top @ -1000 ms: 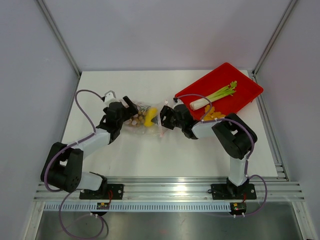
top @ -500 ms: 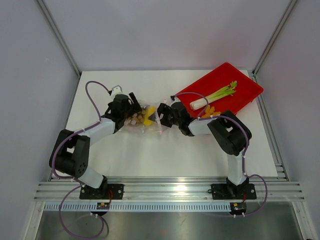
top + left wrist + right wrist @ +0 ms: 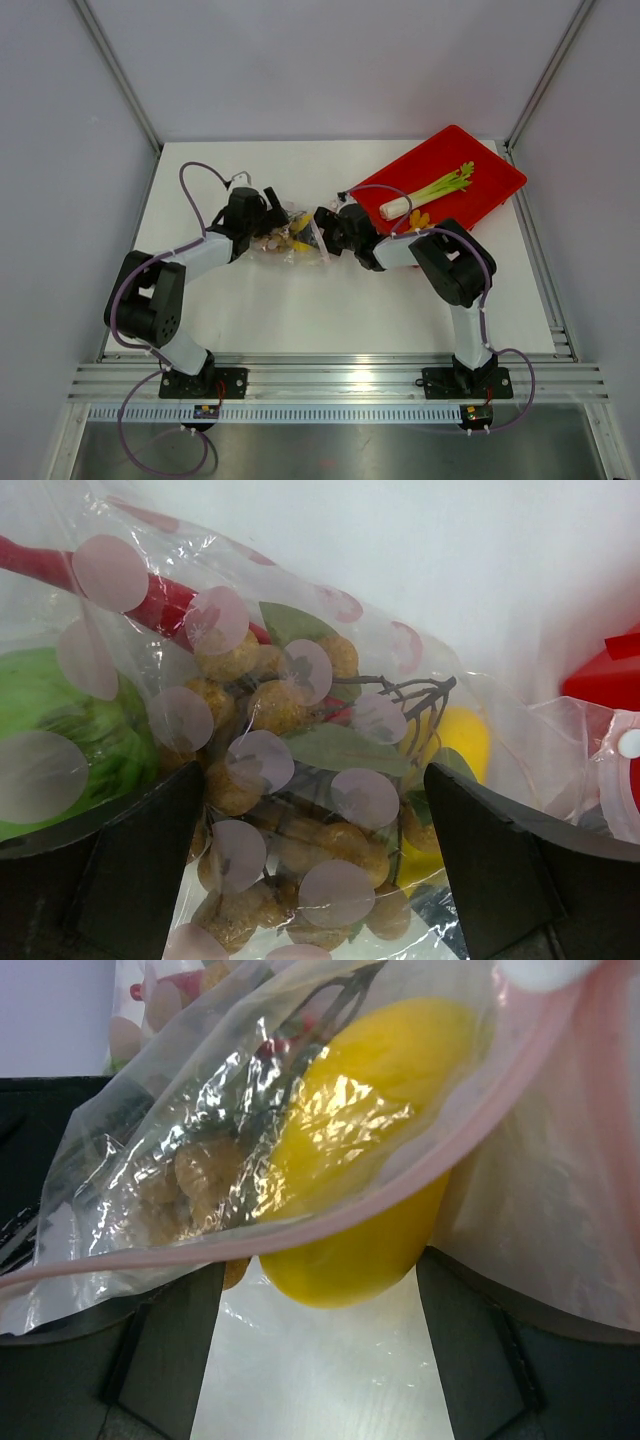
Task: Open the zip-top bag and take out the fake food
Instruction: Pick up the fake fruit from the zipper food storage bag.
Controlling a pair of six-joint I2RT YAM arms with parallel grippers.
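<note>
The zip-top bag (image 3: 290,243) lies crinkled on the white table between both arms. My left gripper (image 3: 278,218) is at its left end and stands open. In the left wrist view its fingers (image 3: 130,860) flank the bag's bulge of tan balls (image 3: 280,810), with a green round fruit (image 3: 50,740) at the left. My right gripper (image 3: 322,228) is at the bag's mouth, also open. In the right wrist view a yellow piece (image 3: 370,1160) pokes out past the pink zip strip (image 3: 300,1230), just above the gap between the fingers (image 3: 520,1360).
A red tray (image 3: 490,195) sits at the back right, holding a green celery stalk (image 3: 432,189) and orange pieces (image 3: 418,220). Grey walls and metal posts enclose the table on three sides.
Both grippers have closed in on the bag, the left moving right and the right moving left. The right jaws opened wider. The bag bunched up slightly between them.
</note>
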